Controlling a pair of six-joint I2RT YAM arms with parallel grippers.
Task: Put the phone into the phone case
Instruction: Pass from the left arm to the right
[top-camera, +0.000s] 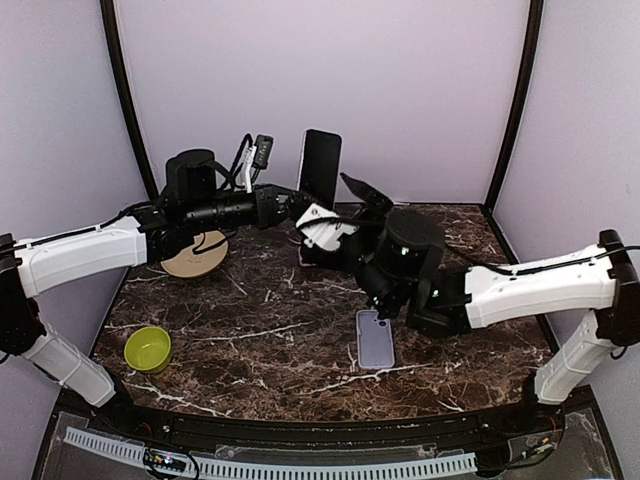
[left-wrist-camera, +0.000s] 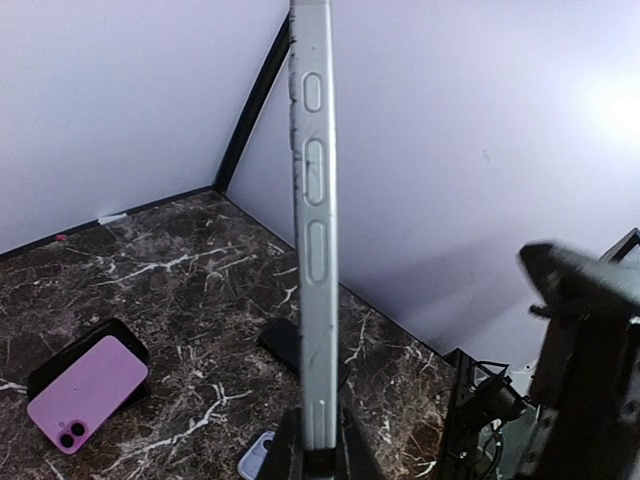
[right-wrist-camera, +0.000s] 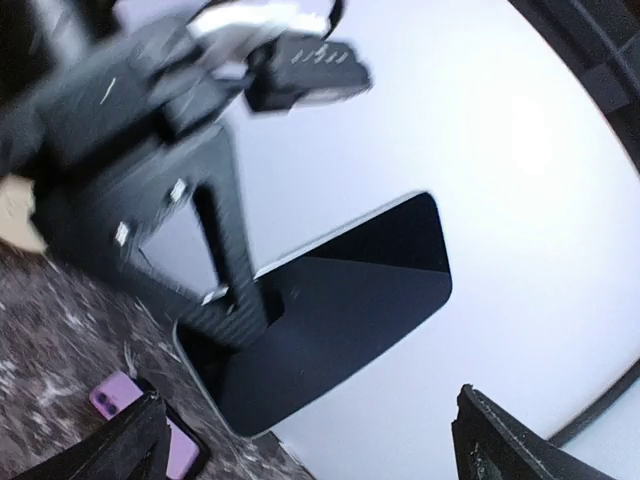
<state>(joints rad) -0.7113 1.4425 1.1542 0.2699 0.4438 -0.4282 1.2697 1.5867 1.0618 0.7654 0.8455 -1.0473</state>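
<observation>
The phone (top-camera: 320, 165), dark-screened with a silver rim, stands upright above the back of the table. My left gripper (top-camera: 298, 203) is shut on its lower end. In the left wrist view the phone (left-wrist-camera: 312, 250) is edge-on, and the left gripper (left-wrist-camera: 320, 458) clamps its bottom. My right gripper (top-camera: 347, 205) is open just right of the phone and touches nothing. In the right wrist view the phone (right-wrist-camera: 340, 300) fills the middle beyond the right gripper (right-wrist-camera: 310, 445), and the left arm's finger (right-wrist-camera: 225, 290) lies across its screen. The clear lilac phone case (top-camera: 375, 338) lies flat on the table under the right arm.
A tan plate (top-camera: 195, 258) sits at the back left and a green bowl (top-camera: 147, 348) at the front left. A pink phone on a black holder (left-wrist-camera: 85, 385) lies on the marble, with a flat black object (left-wrist-camera: 285, 345) near it. Walls close off the back and sides.
</observation>
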